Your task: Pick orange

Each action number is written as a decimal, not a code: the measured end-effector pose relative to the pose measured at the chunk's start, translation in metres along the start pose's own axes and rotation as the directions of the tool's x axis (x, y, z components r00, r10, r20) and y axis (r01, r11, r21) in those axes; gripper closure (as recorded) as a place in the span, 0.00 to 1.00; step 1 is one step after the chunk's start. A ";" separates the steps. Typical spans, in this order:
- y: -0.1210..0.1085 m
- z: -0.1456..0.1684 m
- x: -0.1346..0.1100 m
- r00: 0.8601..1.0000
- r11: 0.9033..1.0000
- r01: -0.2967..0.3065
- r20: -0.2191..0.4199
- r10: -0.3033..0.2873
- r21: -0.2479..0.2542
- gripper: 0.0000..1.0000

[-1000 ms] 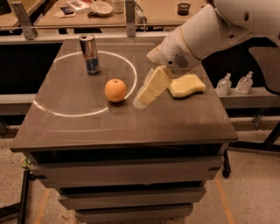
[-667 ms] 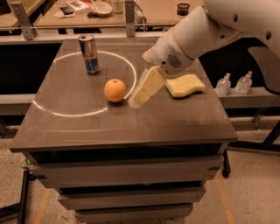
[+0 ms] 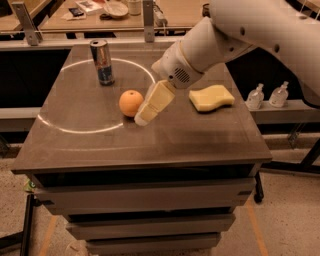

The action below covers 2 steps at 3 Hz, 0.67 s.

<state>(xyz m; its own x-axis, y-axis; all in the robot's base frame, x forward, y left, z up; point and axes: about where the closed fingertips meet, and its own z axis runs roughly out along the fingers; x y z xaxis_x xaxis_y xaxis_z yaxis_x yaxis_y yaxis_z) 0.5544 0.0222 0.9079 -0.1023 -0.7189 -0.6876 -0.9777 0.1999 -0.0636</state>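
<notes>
The orange (image 3: pixel 131 102) is a small round fruit sitting on the dark table (image 3: pixel 150 150), inside a white circle marked on the top. My gripper (image 3: pixel 144 117) hangs from the white arm (image 3: pixel 240 30), angled down and to the left. Its cream tip is just right of the orange, close to its side and still well above the table top. Nothing shows as held in it. The orange rests on the table.
A tall drink can (image 3: pixel 102 62) stands behind and left of the orange. A pale yellow wavy sponge (image 3: pixel 211 97) lies to the right. Two small clear bottles (image 3: pixel 256 95) stand on a shelf off the right edge. A cluttered bench (image 3: pixel 115 10) is behind.
My gripper has moved left and slightly down, closing the gap to the orange's right side. The orange, can and sponge have not moved.
</notes>
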 end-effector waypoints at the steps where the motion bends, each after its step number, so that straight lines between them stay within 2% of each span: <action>1: -0.017 0.030 0.015 1.000 1.000 -0.011 -0.011 0.011 -0.006 0.00; 2: -0.021 0.038 0.018 1.000 1.000 -0.017 -0.012 0.016 -0.015 0.00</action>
<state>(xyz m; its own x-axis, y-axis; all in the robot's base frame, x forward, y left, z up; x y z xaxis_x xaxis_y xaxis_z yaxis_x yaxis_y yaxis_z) 0.5798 0.0309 0.8695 -0.1204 -0.7232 -0.6800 -0.9785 0.2019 -0.0414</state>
